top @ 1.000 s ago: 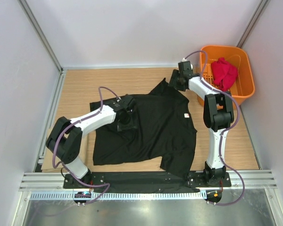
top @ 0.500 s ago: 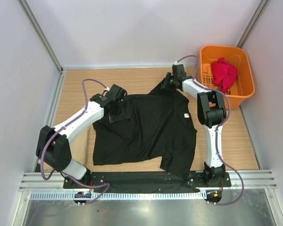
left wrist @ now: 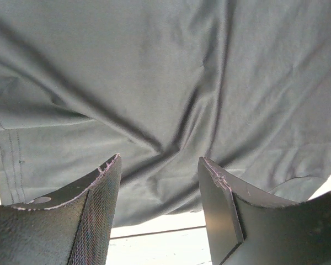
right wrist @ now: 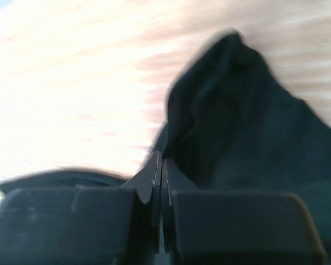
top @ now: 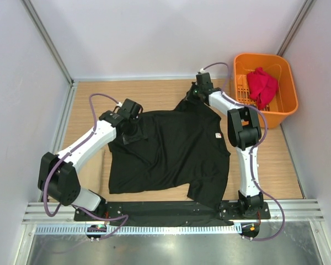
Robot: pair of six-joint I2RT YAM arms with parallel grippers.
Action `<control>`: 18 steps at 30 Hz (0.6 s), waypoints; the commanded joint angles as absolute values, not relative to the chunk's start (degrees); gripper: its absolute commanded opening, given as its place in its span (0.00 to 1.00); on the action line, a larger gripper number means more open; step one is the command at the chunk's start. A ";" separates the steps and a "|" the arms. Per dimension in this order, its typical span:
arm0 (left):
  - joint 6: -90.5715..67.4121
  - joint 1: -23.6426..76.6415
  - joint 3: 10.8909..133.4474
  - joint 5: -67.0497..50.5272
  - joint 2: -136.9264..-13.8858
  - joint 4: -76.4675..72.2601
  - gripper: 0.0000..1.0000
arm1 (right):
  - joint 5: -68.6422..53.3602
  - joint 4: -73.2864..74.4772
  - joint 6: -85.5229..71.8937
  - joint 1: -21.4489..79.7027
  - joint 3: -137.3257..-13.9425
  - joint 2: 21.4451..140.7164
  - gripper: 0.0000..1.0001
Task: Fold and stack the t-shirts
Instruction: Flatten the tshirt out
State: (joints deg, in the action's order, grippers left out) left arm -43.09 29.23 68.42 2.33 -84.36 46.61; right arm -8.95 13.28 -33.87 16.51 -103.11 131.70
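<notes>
Right gripper (right wrist: 160, 160) closed, outstretched over black t-shirt (top: 176, 149)

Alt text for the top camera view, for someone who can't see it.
A black t-shirt lies spread on a table, the right gripper shut at its far sleeve, the left gripper open over its left side. A red t-shirt sits in an orange basket.

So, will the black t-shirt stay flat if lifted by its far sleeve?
Probably not: the black t-shirt lies creased, so it should hang limp. It looks thin, likely light. The right gripper seems shut on one edge only, so the rest may drag.
</notes>
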 commanded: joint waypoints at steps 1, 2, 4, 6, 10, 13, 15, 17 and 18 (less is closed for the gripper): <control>-42.80 28.30 67.85 2.29 -82.53 47.11 0.59 | -8.52 5.04 -40.94 17.49 -106.17 130.95 0.01; -42.80 28.13 67.76 2.37 -82.62 47.02 0.59 | -9.05 2.23 -47.13 17.84 -106.35 131.57 0.01; -42.80 27.78 67.59 2.81 -83.05 46.41 0.60 | -14.92 -15.08 -56.46 18.19 -105.82 135.68 0.13; -42.54 27.42 67.32 3.34 -84.19 45.10 0.61 | -22.10 -22.82 -68.83 18.02 -111.23 142.54 0.26; -41.31 24.10 68.99 3.34 -87.01 44.91 0.63 | -25.40 -26.24 -67.53 15.74 -109.08 139.94 0.48; -39.99 20.85 70.57 2.38 -88.41 44.04 0.64 | -22.87 -4.68 -46.95 14.33 -108.98 132.65 0.50; -39.55 18.82 72.06 1.15 -89.64 44.56 0.64 | -15.15 5.74 -38.01 14.33 -109.07 127.82 0.52; -38.42 16.62 73.21 0.79 -91.23 44.21 0.63 | -9.62 13.61 -28.50 14.59 -107.68 123.69 0.52; -38.06 16.00 73.56 0.97 -91.75 44.03 0.63 | -8.01 14.75 -26.56 14.68 -105.23 122.62 0.52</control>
